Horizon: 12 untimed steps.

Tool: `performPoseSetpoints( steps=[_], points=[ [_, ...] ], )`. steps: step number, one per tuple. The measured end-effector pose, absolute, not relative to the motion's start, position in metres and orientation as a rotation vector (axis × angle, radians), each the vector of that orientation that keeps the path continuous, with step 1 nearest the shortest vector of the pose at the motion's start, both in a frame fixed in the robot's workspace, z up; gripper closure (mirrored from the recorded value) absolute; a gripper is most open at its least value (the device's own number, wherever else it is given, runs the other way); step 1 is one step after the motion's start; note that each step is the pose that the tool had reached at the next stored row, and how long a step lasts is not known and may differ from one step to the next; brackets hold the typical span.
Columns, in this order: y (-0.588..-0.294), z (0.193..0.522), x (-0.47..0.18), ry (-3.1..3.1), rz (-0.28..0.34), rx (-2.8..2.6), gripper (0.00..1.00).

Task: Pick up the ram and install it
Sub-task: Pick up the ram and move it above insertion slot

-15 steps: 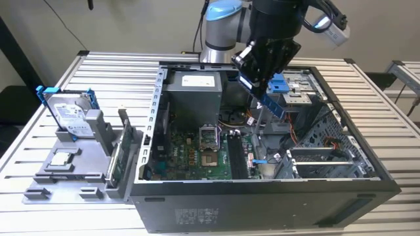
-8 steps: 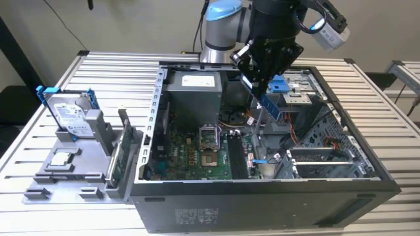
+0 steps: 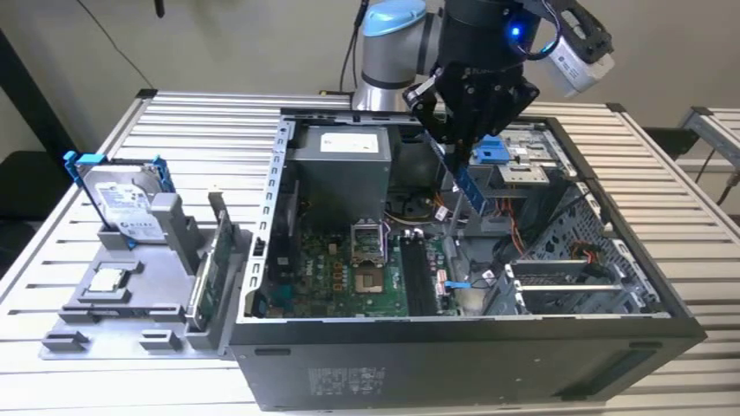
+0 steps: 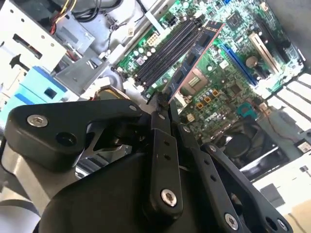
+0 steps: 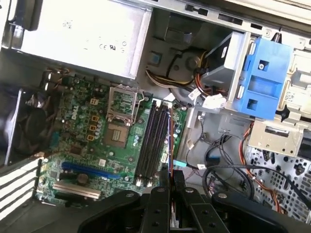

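Gripper point(image 3: 462, 144) clamped on ram point(image 3: 470, 185), hanging tilted over open computer case point(image 3: 463, 355), above motherboard point(image 3: 335, 279).

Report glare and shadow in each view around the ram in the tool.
Exterior view: even light on the ram, a blue lamp glowing above it. Second wrist view: the drive cage washes out white; the tool, shut on the ram, reads dark. First wrist view: glare on the power supply, the fan in shadow.

Slatted table point(image 3: 197, 130) with computer case point(image 3: 463, 368), parts stand point(image 3: 116, 334).
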<state>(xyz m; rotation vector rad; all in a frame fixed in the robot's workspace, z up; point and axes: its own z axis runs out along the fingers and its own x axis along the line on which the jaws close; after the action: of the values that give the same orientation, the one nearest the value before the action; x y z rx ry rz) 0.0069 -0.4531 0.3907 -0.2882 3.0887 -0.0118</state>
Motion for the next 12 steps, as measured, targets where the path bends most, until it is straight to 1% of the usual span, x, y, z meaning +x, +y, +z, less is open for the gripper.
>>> performPoseSetpoints(
  steps=[12],
  points=[
    [-0.4531, 0.3900, 0.0069, 3.103, -0.018, 0.048, 0.86]
  ],
)
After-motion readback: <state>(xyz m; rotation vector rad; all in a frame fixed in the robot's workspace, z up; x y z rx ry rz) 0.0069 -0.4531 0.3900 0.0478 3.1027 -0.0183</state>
